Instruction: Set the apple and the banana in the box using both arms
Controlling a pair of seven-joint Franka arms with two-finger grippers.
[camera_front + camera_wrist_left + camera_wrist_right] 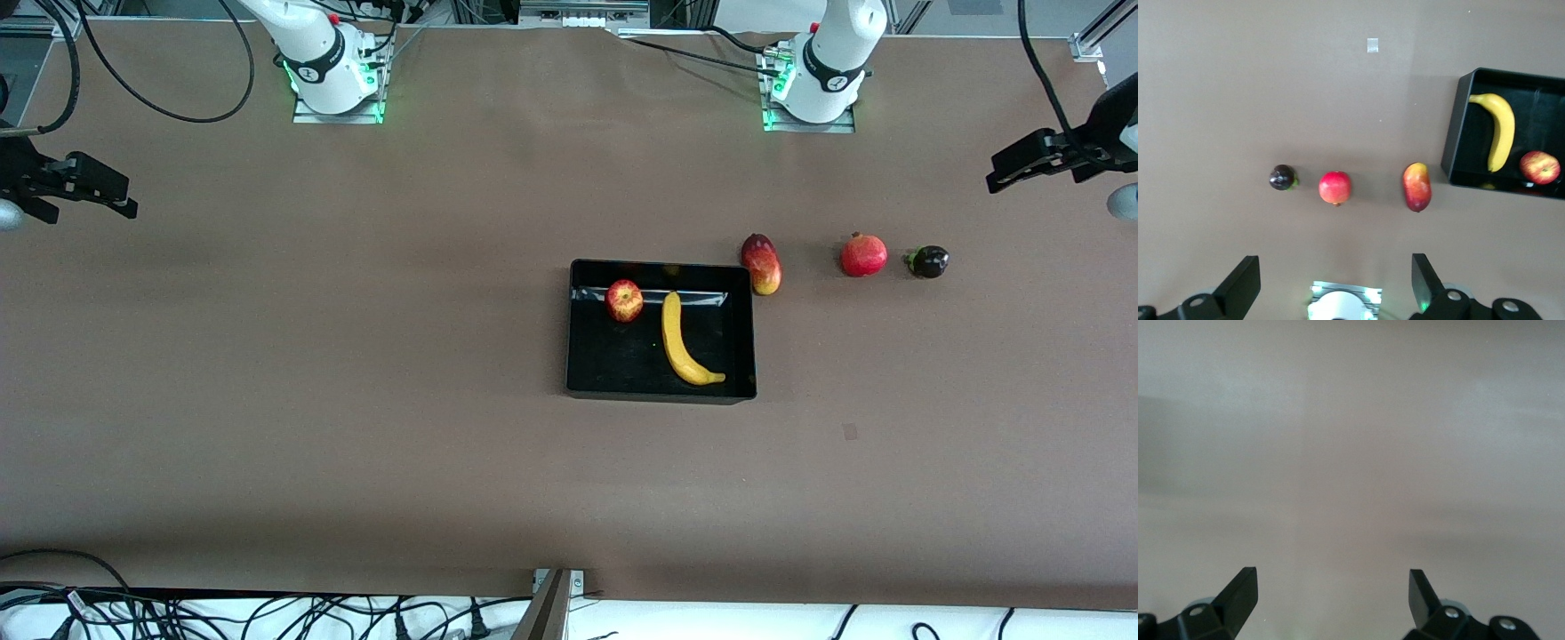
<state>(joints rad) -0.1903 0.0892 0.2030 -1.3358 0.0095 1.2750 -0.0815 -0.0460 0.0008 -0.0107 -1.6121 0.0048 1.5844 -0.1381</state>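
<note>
Black box (660,389) holds the apple (624,300) beside the banana (683,342). Left gripper (1000,178) moves and right gripper (124,202) waits, both with fingers spread, over the table's ends.

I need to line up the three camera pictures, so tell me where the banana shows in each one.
Front view: the banana lies in the box, beside the apple.
Left wrist view: the banana lies in the box, at the picture's right edge.
Right wrist view: not in it; only bare table.
Shared landmark: the mango beside the box.
</note>
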